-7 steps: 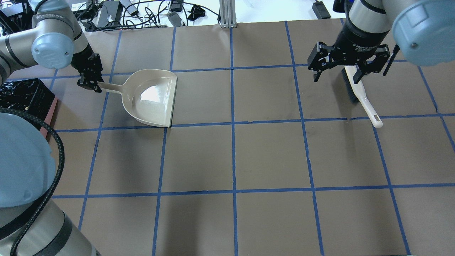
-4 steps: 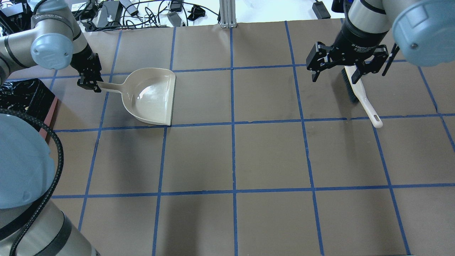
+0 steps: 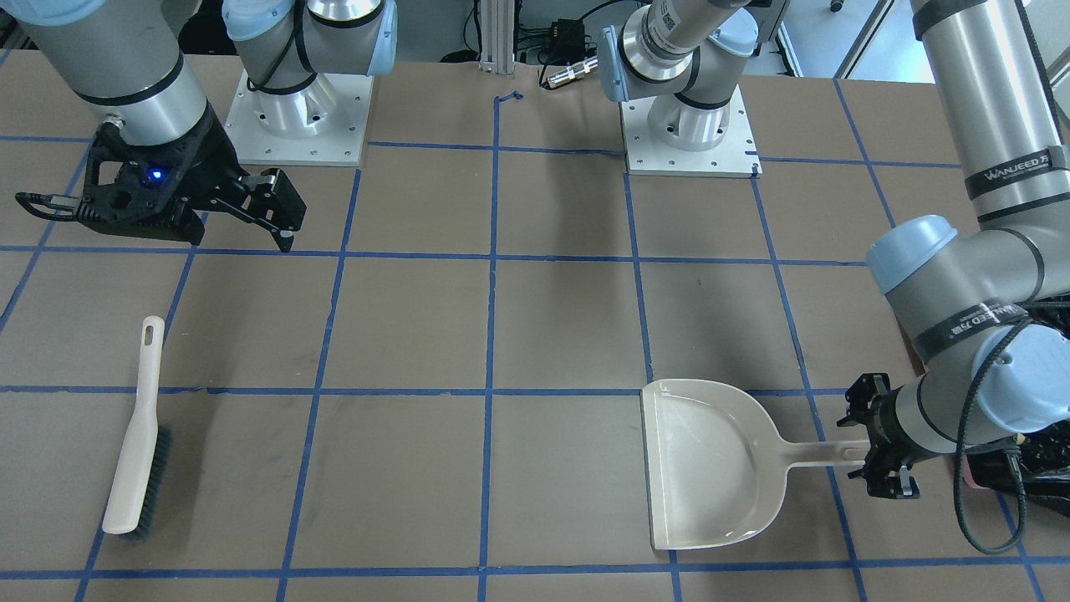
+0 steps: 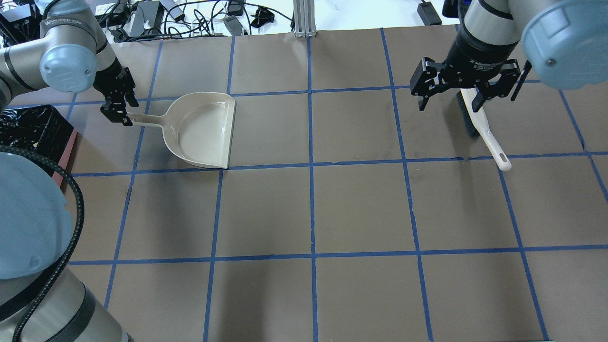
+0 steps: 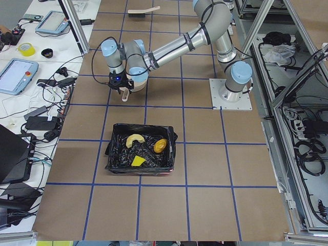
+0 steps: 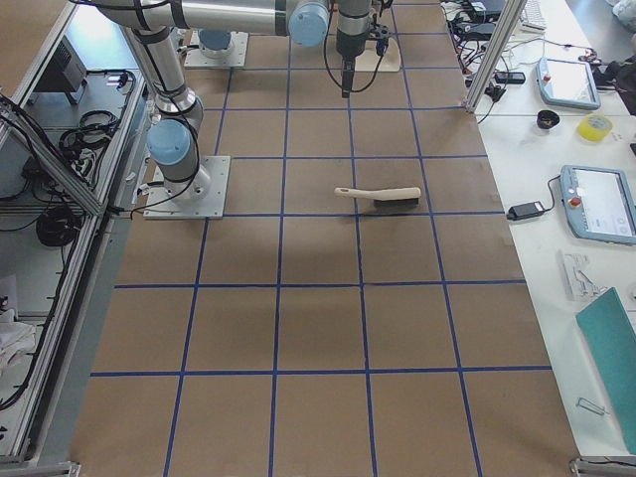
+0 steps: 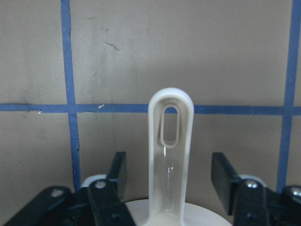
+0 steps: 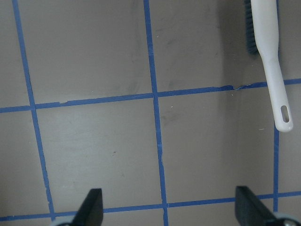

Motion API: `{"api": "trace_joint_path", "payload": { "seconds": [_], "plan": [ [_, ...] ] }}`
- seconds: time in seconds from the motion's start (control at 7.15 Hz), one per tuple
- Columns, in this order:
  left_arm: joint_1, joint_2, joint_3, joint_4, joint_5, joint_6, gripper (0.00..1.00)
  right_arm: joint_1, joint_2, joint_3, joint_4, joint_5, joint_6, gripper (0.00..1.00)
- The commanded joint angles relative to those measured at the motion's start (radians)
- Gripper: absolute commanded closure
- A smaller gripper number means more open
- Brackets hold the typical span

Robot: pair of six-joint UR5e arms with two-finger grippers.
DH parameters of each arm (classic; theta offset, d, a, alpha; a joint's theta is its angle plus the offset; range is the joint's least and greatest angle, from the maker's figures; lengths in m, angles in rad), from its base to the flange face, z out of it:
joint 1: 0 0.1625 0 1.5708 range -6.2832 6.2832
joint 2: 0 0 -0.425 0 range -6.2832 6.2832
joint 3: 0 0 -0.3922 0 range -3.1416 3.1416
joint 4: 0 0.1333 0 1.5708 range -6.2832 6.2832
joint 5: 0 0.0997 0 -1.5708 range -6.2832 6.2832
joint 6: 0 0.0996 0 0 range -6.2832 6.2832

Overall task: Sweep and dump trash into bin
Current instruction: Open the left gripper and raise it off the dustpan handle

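Observation:
The beige dustpan (image 4: 202, 130) lies flat on the table, empty. My left gripper (image 4: 116, 110) is open, its fingers (image 7: 118, 175) on either side of the dustpan handle (image 7: 170, 155) without touching it. The bin (image 5: 115, 154), lined with a black bag, holds the trash: a yellow-orange oval (image 5: 160, 146), a curved ring piece (image 5: 135, 140) and a yellow square (image 5: 138, 161). The bin also shows at the left edge of the overhead view (image 4: 35, 123). My right gripper (image 4: 468, 97) is open wide and empty, raised above the brush (image 3: 138, 435).
The white brush with dark bristles (image 4: 479, 126) lies on the table at the robot's right, and its handle shows in the right wrist view (image 8: 275, 70). Cables and devices (image 4: 156, 16) lie beyond the table's far edge. Blue tape lines grid the brown tabletop.
My left gripper has opened and let go of the dustpan handle. The dustpan, tilted before, now lies flat. The right gripper has barely moved.

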Motion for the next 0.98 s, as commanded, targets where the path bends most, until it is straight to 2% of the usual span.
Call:
{"api": "trace_joint_path", "payload": {
  "seconds": [0.0,0.14,0.42,0.56,0.7,0.84],
  "plan": [
    [0.004,0.022,0.013,0.023,0.001,-0.001,0.02,0.002,0.0,0.001,0.0,-0.002,-0.001,0.0],
    [0.004,0.023,0.012,0.128,-0.005,-0.007,0.0,0.002,0.0,-0.001,0.0,-0.004,-0.001,0.0],
    [-0.004,0.033,0.015,0.198,-0.003,0.017,0.0,0.002,0.0,0.001,0.0,-0.002,-0.001,0.0],
    [-0.009,0.058,0.024,0.197,-0.008,0.046,0.0,0.002,0.0,0.001,0.0,-0.002,-0.001,0.0],
    [-0.019,0.078,0.047,0.176,-0.009,0.154,0.0,0.002,0.0,0.001,0.0,-0.002,-0.001,0.0],
    [-0.041,0.079,0.056,0.115,-0.01,0.184,0.0,0.002,0.0,0.001,0.0,-0.002,-0.001,0.0]
  ]
}}
